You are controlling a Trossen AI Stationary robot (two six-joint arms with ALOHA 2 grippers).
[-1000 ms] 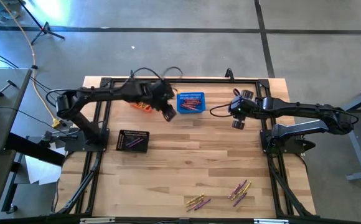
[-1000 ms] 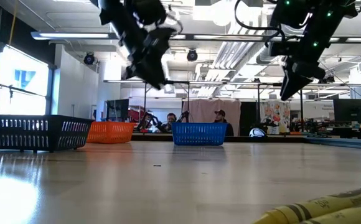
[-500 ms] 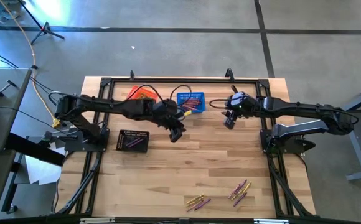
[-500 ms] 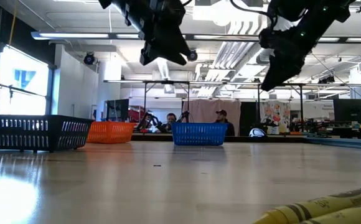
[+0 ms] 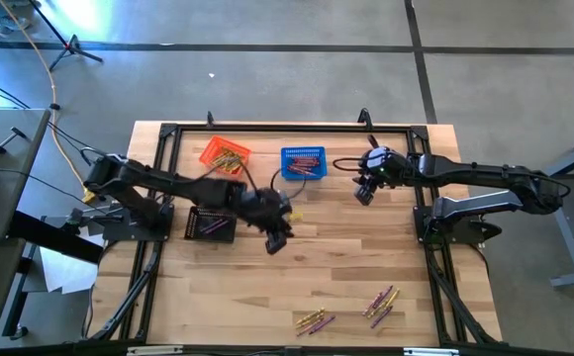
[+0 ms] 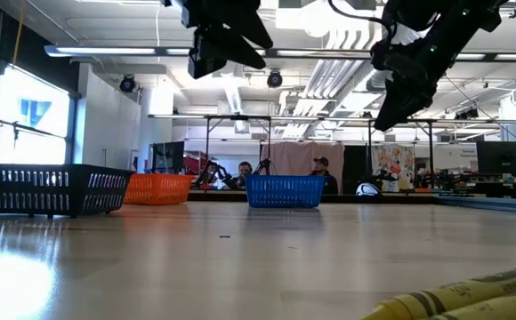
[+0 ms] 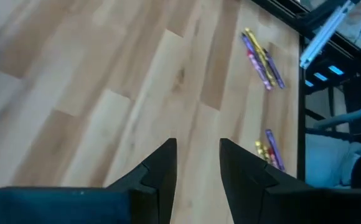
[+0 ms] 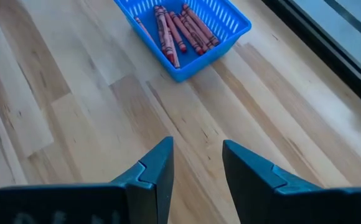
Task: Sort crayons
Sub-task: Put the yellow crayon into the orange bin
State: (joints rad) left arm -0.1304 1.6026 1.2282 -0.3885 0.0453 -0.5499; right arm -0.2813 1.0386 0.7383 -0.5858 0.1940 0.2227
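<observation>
From above, the wooden table (image 5: pixel 346 267) carries three small mesh baskets: an orange basket (image 5: pixel 225 155) with yellow crayons and a blue basket (image 5: pixel 303 163) along its far edge, and a black basket (image 5: pixel 212 223) farther in, nearer the left edge. Loose crayons (image 5: pixel 378 304) lie in two small clusters near the near edge, toward the right corner. The left gripper (image 5: pixel 275 237) hovers over the middle of the table, just beside the black basket; the right gripper (image 5: pixel 363 191) hangs near the far edge, beside the blue basket.

The right wrist view shows that the blue basket (image 8: pixel 187 34) holds red crayons (image 8: pixel 175 28), with the right gripper's fingers (image 8: pixel 159 168) parted and empty over bare wood. The left wrist view shows its fingers (image 7: pixel 162 171) likewise apart, holding nothing, with purple and yellow crayons (image 7: pixel 259 57) ahead.

The low view alone shows two people (image 6: pixel 320 167) beyond the table
</observation>
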